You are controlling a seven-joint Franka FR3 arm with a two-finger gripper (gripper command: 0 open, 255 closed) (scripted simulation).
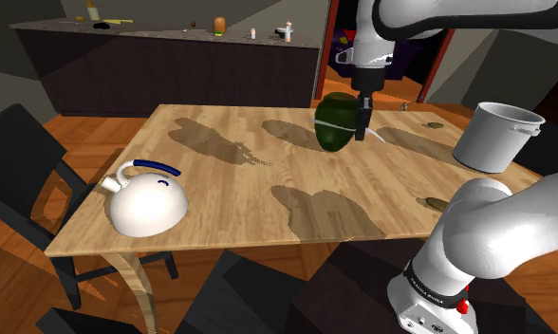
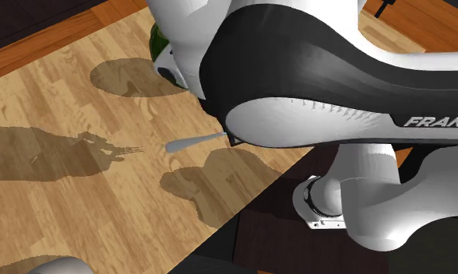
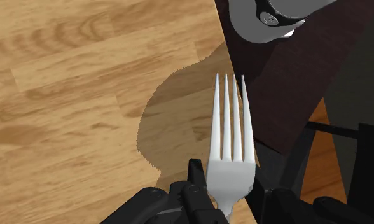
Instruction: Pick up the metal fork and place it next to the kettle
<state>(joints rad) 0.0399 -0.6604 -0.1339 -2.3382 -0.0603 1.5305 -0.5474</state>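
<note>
The black pincer (image 3: pixel 230 194) clasps 1 grey fork (image 3: pixel 230 140) by its neck, and the wrist view shows its 4 tines at the edge of the wooden tabletop (image 3: pixel 71 95). The shoulder view adds the wider scene: 1 white kettle (image 1: pixel 149 201) with a blue handle near the tabletop's left corner, well apart from the fork, 1 dark green rounded object (image 1: pixel 332 121) just beside the pincer, and 1 grey pot (image 1: pixel 495 138) at the right edge. The second exterior view shows the fork's handle jutting from under the white arm (image 2: pixel 313 70), its shadow lying apart from it on the wood
</note>
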